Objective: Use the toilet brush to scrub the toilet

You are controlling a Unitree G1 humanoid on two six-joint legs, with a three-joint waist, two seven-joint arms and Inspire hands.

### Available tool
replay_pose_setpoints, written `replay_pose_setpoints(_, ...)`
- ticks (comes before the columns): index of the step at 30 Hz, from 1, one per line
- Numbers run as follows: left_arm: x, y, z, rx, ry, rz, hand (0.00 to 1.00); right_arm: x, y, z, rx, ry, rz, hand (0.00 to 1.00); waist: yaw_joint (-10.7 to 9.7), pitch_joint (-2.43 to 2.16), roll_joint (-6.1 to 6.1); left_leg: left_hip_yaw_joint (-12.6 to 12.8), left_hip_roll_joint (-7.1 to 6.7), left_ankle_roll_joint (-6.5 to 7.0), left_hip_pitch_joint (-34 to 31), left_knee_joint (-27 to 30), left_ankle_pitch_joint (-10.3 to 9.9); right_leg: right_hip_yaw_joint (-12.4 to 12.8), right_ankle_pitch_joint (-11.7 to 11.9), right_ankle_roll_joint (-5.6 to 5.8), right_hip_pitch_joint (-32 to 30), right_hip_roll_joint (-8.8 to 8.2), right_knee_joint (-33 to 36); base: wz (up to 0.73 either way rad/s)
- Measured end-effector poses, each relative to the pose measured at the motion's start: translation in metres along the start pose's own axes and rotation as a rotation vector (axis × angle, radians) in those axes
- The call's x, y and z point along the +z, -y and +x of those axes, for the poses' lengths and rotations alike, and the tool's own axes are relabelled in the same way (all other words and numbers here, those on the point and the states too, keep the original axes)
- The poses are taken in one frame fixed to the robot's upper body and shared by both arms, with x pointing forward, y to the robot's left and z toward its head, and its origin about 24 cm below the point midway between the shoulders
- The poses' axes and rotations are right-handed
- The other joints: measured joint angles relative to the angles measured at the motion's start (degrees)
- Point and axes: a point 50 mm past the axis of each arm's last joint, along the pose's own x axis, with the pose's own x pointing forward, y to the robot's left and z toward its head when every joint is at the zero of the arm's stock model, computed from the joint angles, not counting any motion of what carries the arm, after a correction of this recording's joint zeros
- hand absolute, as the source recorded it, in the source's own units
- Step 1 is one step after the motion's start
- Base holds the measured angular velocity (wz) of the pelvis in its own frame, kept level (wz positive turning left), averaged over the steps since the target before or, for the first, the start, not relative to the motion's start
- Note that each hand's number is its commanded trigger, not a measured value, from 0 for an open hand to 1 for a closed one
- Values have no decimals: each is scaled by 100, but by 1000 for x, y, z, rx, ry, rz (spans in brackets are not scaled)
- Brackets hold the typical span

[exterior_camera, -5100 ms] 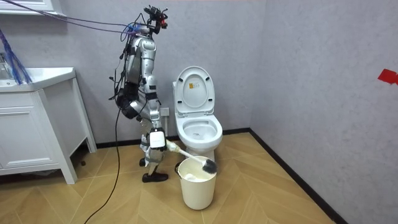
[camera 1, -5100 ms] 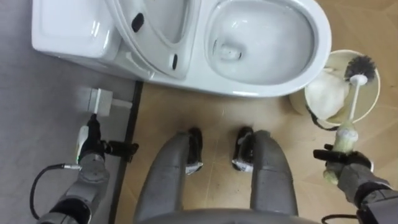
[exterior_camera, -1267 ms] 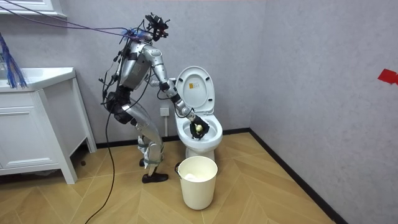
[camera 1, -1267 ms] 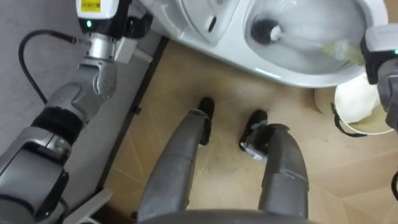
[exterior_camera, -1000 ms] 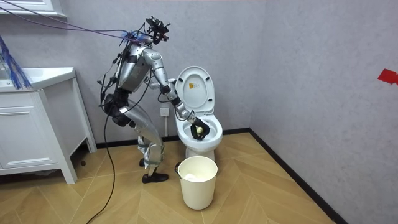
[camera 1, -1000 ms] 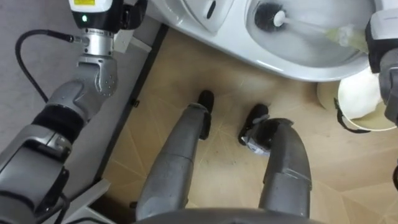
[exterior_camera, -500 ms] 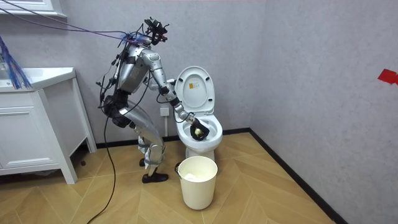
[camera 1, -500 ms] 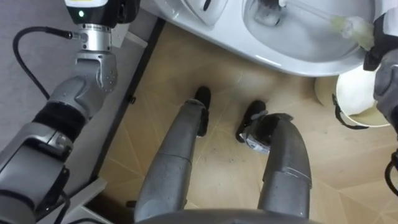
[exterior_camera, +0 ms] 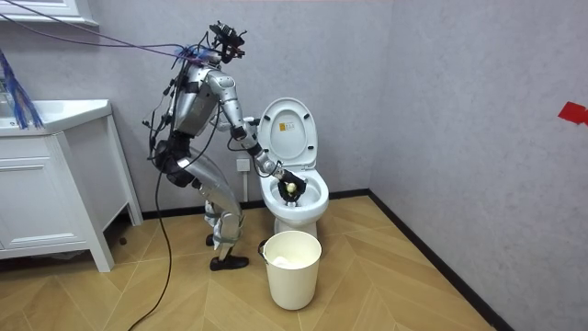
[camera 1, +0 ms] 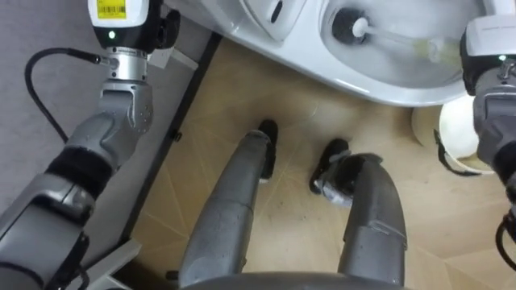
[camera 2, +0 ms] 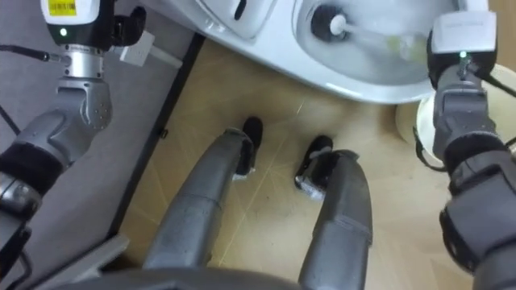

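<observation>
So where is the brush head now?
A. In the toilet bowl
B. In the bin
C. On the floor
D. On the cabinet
A: the dark head of the brush is down inside the toilet bowl, and its handle runs back to the right hand.

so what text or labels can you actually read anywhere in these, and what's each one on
Yellow sticker on the robot's left wrist: dark print, too blurred to read.
Pale label inside the raised white toilet lid: too small to read.
Red mark on the grey wall: no letters can be made out.
</observation>
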Motion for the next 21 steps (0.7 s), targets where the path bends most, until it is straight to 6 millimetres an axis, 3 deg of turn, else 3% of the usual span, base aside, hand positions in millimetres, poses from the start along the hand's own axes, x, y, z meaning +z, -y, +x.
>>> replay_pose_setpoints(3, -1, 1, -6, -8, -28, -47, 0, 6, 2, -4, -8, 27, 10, 100, -38, -16, 20, 2, 47, -20, 39, -66, -7, 1, 6, -11, 36, 57, -88, -5)
replay_pose_setpoints(6, -2, 0, -10, -3, -55, -89, 0, 8, 2, -10, -16, 57, 16, 100, -77, -27, 29, 2, 99, -51, 34, -84, -26, 0, 39, -94, 45, 120, -140, -7)
replay_pose_setpoints(11, -9, -6, -13, 6, -59, -81, 0, 3, 10, -4, -10, 45, 32, 100, 6, -30, 30, -6, 235, -68, 3, -45, -55, -24, 81, -151, 56, 252, -219, -8)
replay_pose_setpoints(14, -11, -6, -12, 2, -57, -68, 0, -9, 7, 3, 40, -14, 103, 100, 21, -27, 25, -14, 210, -74, 18, -50, -53, -14, 63, -160, 50, 229, -175, 6)
replay_pose_setpoints(17, -10, -7, -6, 6, -59, -60, 0, -18, 2, 7, 85, -86, 255, 100, -82, -12, -15, 26, 75, -46, -32, -45, -32, 22, -34, -127, -73, 62, 32, 20)
replay_pose_setpoints(21, -11, -12, 1, 60, -63, -42, 0, -22, 4, 10, 63, -143, 419, 100, -262, 1, -261, 100, -63, -4, -215, 65, 9, 105, -117, -128, -343, -133, 330, 10)
